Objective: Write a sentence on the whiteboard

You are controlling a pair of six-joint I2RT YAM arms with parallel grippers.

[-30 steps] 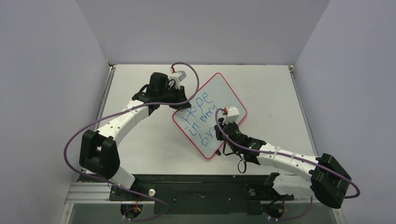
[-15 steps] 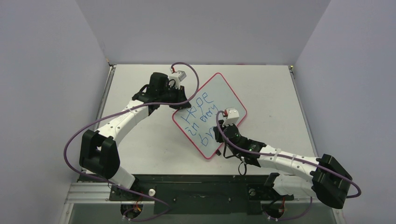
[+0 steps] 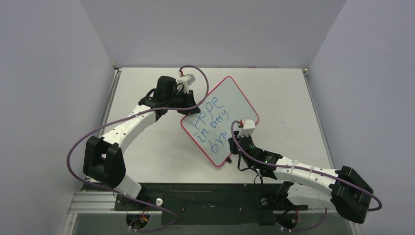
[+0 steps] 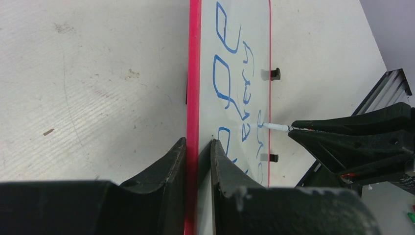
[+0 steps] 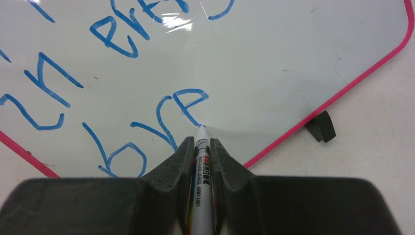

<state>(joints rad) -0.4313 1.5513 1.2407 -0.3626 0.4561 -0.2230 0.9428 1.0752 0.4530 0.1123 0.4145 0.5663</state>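
**A robot lab test cell**

Plain pale walls (image 3: 49,73) box in a scuffed white tabletop (image 3: 147,161) on three sides. The left arm (image 3: 132,122) and right arm (image 3: 303,171) are mounted on a dark plate (image 3: 205,196) at its near edge. Purple cables (image 3: 68,156) loop loose from them.

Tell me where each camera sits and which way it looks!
Top external: high behind the arms, looking down at table and whiteboard; both arms show.
Left wrist: on the left arm, looking along the whiteboard's red rim; the left end effector clamps it.
Right wrist: on the right arm, looking along the marker gripped by the right end effector, at the blue lettering.
Shared: both wrist views show the marker tip on the whiteboard.
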